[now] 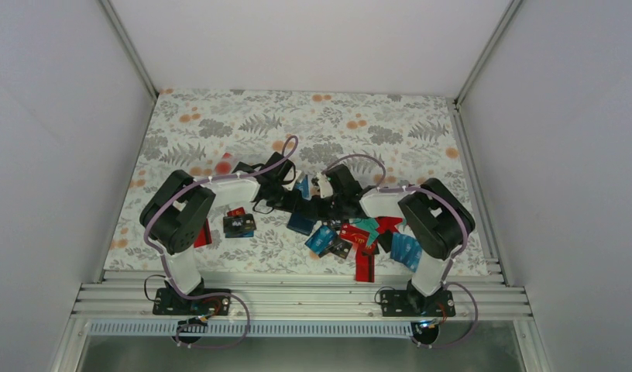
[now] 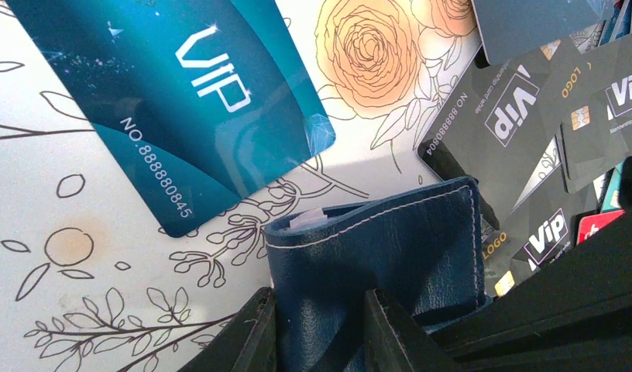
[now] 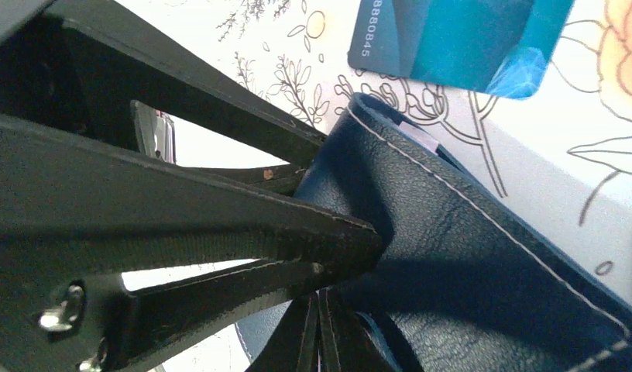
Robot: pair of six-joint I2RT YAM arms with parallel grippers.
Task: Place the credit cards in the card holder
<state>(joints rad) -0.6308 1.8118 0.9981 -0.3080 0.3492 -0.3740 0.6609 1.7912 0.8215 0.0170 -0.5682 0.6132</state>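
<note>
The dark navy card holder (image 2: 390, 240) is lifted a little off the cloth, opening up, with a pale slip (image 2: 309, 218) showing in its slot. My left gripper (image 2: 321, 333) is shut on its lower part, one finger on each side. My right gripper (image 3: 319, 325) is shut, its tips pressed against the card holder (image 3: 483, 256) right beside the left fingers (image 3: 220, 232); whether it pinches a flap is hidden. A teal VIP card (image 2: 181, 101) lies flat just beyond the holder, and black VIP cards (image 2: 522, 108) lie to its right. From above, both grippers meet at the card holder (image 1: 302, 187).
More credit cards (image 1: 344, 236) lie heaped near the right arm, with a blue one (image 1: 406, 249) and a red one (image 1: 365, 263) near the table's front edge. A few cards (image 1: 239, 225) sit by the left arm. White walls enclose the floral cloth (image 1: 220, 124).
</note>
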